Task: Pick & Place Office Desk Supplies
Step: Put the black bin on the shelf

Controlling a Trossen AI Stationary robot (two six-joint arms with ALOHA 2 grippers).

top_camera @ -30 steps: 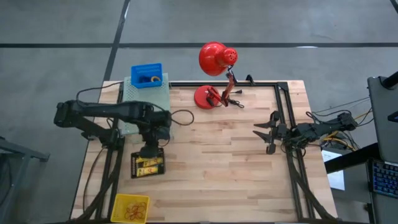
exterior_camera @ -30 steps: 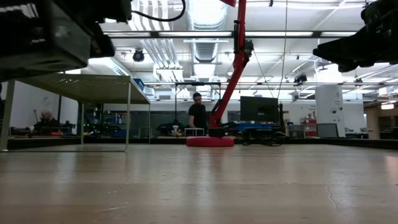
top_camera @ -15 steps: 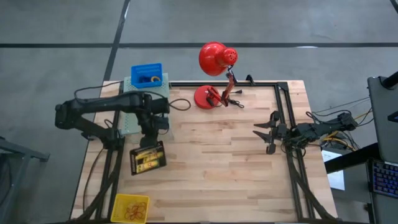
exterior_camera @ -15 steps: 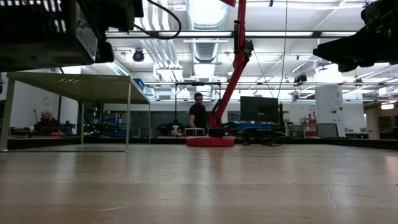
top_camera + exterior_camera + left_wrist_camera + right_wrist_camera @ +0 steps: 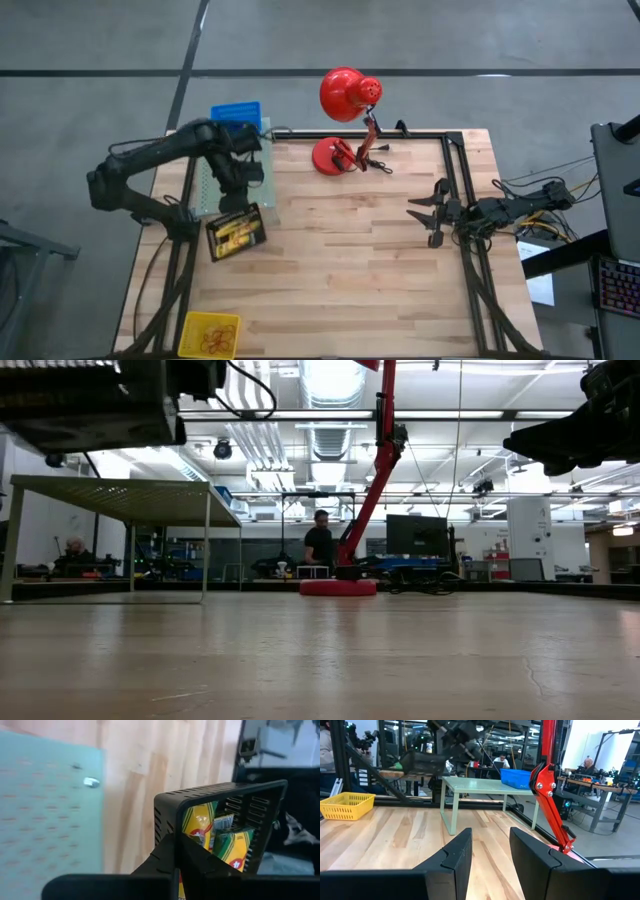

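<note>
Left gripper (image 5: 240, 195) is clenched on the black tray's (image 5: 235, 233) rim, lifting it off the desk's (image 5: 350, 260) left edge beside the green shelf (image 5: 212, 185), presumably to clear it. Right gripper (image 5: 425, 213) waits unclenched near the right edge.

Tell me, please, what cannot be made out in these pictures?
- Blue bin contents: high view, left arm covers it.
- Black mesh tray bottom: left wrist view, left gripper hides it.
- Yellow basket contents: high view, too small, cut by the edge.
</note>
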